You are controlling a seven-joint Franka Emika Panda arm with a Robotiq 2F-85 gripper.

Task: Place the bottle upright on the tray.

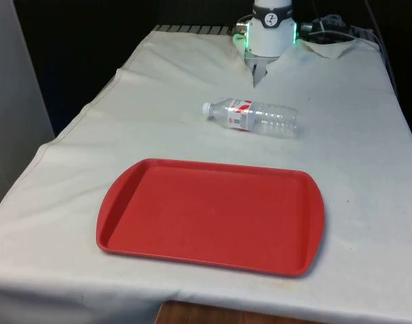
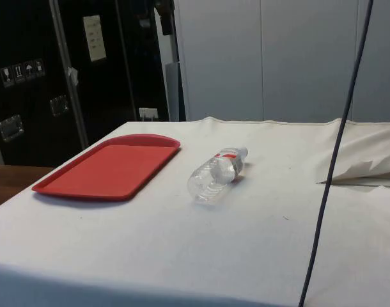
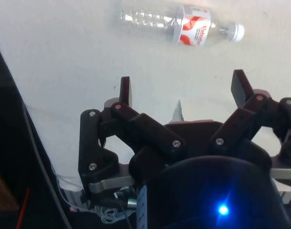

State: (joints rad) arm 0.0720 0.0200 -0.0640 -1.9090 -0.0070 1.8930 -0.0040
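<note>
White cloth (image 1: 368, 135): bottle (image 1: 252, 116) lying flat beside tray (image 1: 213, 216); gripper (image 3: 181, 90) spread wide, empty.

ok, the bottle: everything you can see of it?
The bottle is clear ribbed plastic, looks empty, with a white cap and a red-and-white label near its neck. It lies on its side on the white cloth, cap toward the front view's left, beyond the red tray's far edge and apart from it. Nothing else touches it; the open gripper hangs short of it.
</note>
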